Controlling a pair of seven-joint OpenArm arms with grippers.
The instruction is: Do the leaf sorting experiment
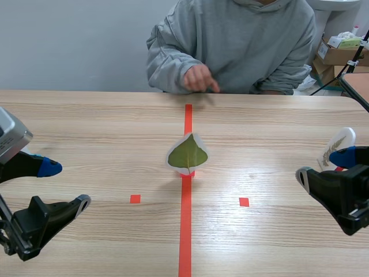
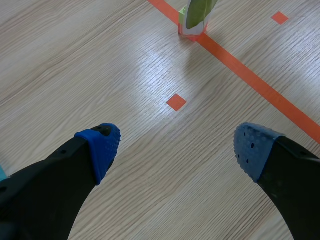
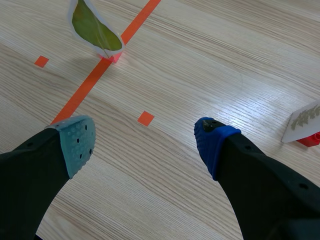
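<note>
The laminated green leaf card (image 1: 187, 154), two o'clock of the released left pincer (image 1: 68, 184), seems light, floppy (topples easily); grip its red base block (image 1: 191, 173). Also released: right pincer (image 1: 321, 165).

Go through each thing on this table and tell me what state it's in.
Green heart-shaped laminated leaf card: standing upright on the centre tape line, untouched.
White card with pale feathery leaf: standing, untouched, beside the right arm.
Left hand: open, empty.
Right hand: open, empty.
</note>
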